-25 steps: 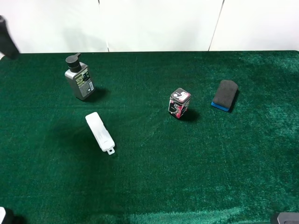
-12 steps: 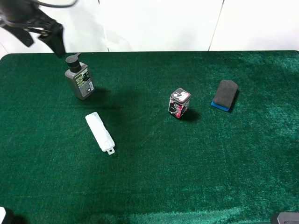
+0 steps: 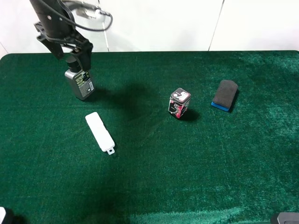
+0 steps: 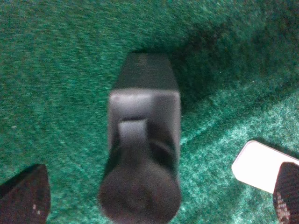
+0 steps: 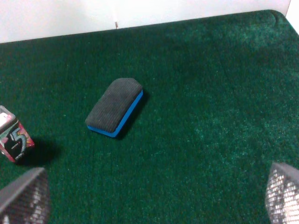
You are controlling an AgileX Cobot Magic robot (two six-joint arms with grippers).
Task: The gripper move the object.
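L tool (image 3: 73,55) spread wide, empty, poised above bottle (image 3: 80,83) w/ one finger to each side of pump cap (image 3: 72,59); no contact seen in wrist view. Bottle upright on tabletop (image 3: 187,168), far-left area, near rear edge; white bar (image 3: 100,132) lying flat nearby, toward front. R tool (image 5: 153,193) likewise released, holding nothing, on right side, well apart from bottle.

Step judged: approach/alignment before grasp; move itself not yet begun. Next move prob. calls for descent until fingers flank grey flat sides below cap, then closing across body. Grip on cap alone likely to slip or tip bottle.

Containers: bottle capped, pump in place, contents not visible; tin (image 3: 179,103) near centre, lid on, contents unknown. Right of tin, apart from it: dark pad (image 3: 224,95) w/ blue base.
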